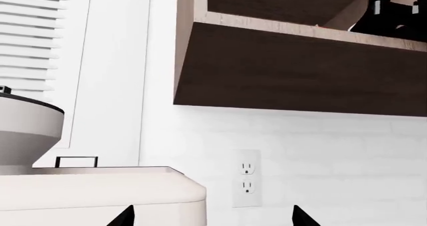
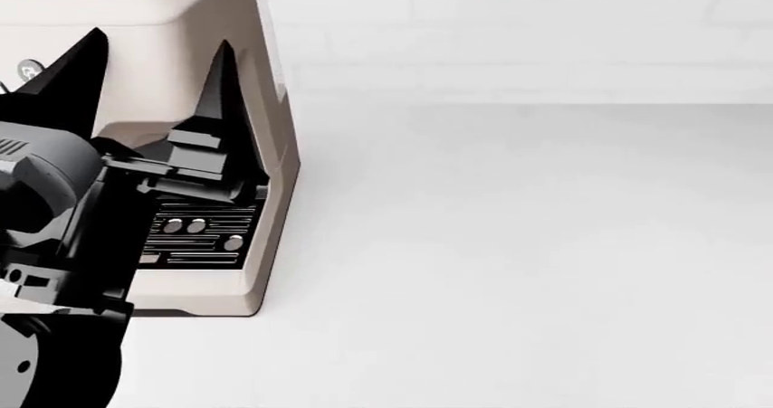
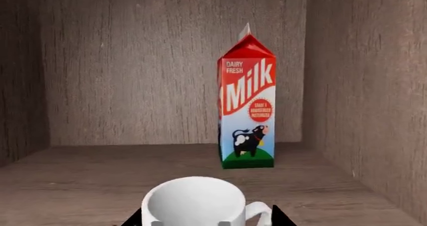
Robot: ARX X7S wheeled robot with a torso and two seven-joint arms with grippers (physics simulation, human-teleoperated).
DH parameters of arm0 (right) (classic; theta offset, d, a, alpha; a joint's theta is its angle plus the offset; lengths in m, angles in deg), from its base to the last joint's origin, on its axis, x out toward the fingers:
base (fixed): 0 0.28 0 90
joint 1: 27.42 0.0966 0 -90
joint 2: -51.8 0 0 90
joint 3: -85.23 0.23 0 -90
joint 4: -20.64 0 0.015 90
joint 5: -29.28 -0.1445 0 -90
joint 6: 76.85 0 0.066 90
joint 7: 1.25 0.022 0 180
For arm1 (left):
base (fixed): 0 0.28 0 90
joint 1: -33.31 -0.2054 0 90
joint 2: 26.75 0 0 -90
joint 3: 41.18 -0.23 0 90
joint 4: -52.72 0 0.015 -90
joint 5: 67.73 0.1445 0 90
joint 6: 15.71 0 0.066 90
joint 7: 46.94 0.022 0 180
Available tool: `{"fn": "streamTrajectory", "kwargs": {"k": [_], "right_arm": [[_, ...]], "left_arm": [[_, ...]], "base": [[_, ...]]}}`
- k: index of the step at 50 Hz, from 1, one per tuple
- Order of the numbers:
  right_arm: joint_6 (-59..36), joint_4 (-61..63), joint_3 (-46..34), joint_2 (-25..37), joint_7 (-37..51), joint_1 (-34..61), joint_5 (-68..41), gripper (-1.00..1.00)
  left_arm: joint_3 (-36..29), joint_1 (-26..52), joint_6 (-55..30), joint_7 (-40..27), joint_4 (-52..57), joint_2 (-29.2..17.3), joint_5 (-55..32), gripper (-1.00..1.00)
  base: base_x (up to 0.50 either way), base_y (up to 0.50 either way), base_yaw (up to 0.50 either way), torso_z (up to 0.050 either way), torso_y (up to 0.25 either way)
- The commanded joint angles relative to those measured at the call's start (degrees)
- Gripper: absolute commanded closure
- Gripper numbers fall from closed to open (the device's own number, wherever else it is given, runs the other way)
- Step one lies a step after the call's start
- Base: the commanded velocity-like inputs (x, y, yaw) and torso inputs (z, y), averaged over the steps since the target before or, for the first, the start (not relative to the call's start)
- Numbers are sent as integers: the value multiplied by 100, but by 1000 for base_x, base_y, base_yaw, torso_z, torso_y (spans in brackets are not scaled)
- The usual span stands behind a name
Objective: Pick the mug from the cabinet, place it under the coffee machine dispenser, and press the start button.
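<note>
The white mug [image 3: 195, 204] stands between my right gripper's [image 3: 205, 217] fingertips inside the wooden cabinet [image 3: 67, 181], with its handle toward one finger. The fingers sit against its side and its handle, so the gripper looks shut on it. My left gripper [image 2: 157, 60] is open and empty, with its fingers spread in front of the cream coffee machine [image 2: 157, 10], above the black slatted drip grille [image 2: 199, 236]. In the left wrist view the open left gripper [image 1: 212, 218] faces the machine's top [image 1: 100, 196]. The dispenser is hidden behind the left gripper.
A red and blue milk carton [image 3: 247, 105] stands at the back of the cabinet, behind the mug. The cabinet's dark underside [image 1: 300, 70] hangs over the white counter [image 2: 520, 245]. A wall outlet [image 1: 247, 178] and a larger white vessel [image 1: 27, 131] are by the machine.
</note>
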Motion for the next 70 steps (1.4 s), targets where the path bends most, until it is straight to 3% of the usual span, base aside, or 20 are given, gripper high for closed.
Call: {"fn": "streamTrajectory", "kwargs": {"k": [1, 15, 24, 33, 70], "right_arm": [[30, -60, 46, 7, 27, -116, -104, 100], [30, -60, 46, 7, 27, -116, -104, 100], [30, -60, 46, 7, 27, -116, -104, 100], [30, -60, 46, 7, 27, -116, -104, 100], [30, -60, 46, 7, 27, -116, -104, 100]], "left_arm": [[-35, 3, 37, -41, -11, -19, -77, -100], [3, 65, 20, -168, 31, -57, -120, -100], [-311, 128, 266, -530, -76, -127, 892, -100], [-317, 40, 594, -356, 35, -187, 911, -100], [-500, -104, 578, -338, 249, -398, 519, -100]], "base": [[0, 0, 0, 0, 0], [0, 0, 0, 0, 0], [0, 0, 0, 0, 0], [0, 0, 0, -1, 16], [0, 0, 0, -2, 20]]}}
